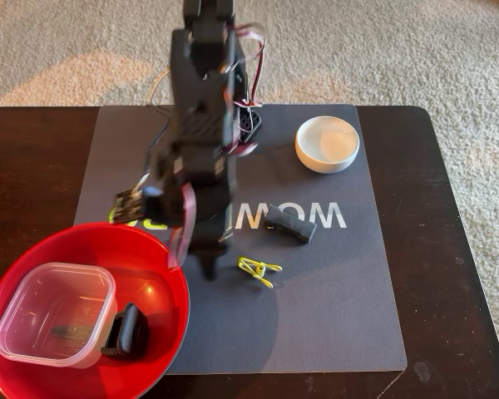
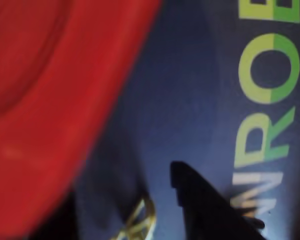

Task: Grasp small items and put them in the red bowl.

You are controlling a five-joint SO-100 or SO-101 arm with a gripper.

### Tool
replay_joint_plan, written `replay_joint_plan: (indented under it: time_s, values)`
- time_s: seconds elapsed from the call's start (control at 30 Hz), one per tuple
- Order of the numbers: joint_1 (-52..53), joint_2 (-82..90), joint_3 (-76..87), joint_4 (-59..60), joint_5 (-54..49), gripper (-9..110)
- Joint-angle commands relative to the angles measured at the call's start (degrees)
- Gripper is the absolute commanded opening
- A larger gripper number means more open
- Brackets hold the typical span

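The red bowl (image 1: 162, 278) sits at the lower left in the fixed view and fills the left of the wrist view (image 2: 50, 100). Inside it lie the clear square tub (image 1: 56, 314) and the black bracket (image 1: 126, 332). The yellow wire clip (image 1: 259, 269) lies on the mat just right of my gripper (image 1: 206, 268) in the fixed view, and it shows at the bottom edge of the wrist view (image 2: 137, 222). The dark grey block (image 1: 289, 223) rests farther right on the mat in the fixed view. My gripper points down beside the bowl's rim, blurred. It looks open and empty, with one black finger (image 2: 205, 205) showing.
A small white bowl (image 1: 327, 144) stands at the back right of the dark mat (image 1: 333, 316) in the fixed view. The mat lies on a dark wooden table (image 1: 449, 249) with carpet beyond. The arm's base and wires are at the mat's back edge.
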Motion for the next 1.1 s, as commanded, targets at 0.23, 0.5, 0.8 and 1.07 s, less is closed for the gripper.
replay_joint_plan:
  time_s: [0.23, 0.5, 0.8, 1.07]
  values:
    - [-10.46, 5.1, 3.96, -2.29, -3.69, 21]
    - [-15.56, 6.06, 5.62, -6.24, -5.1, 17]
    - [-14.94, 1.67, 4.92, -10.63, -5.98, 17]
    - [-15.21, -3.6, 3.52, -10.63, -6.24, 16]
